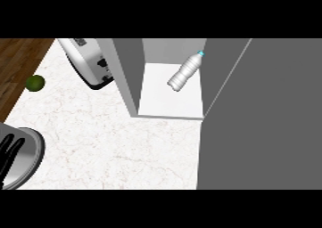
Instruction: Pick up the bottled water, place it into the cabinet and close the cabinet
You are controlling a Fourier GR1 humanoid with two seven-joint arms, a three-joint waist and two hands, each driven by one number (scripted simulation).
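no legible text | bottled water (pixel 183 74) clear, ribbed, blue cap, lying tilted on cabinet (pixel 170 104) shelf | cabinet door (pixel 268 116) open | left hand (pixel 4 156) fingers straight, holding nothing, lower-left edge

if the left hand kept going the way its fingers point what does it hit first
Probably nothing close: the left hand points up the view's left edge, over a silver round-rimmed appliance, toward the lime. Height above the counter is unclear.

Left hand (pixel 5 153) cut by left edge; toaster (pixel 91 62) cropped at top.

clear bottle (pixel 184 75) blue cap, green lime (pixel 35 83), white marbled counter (pixel 110 142).
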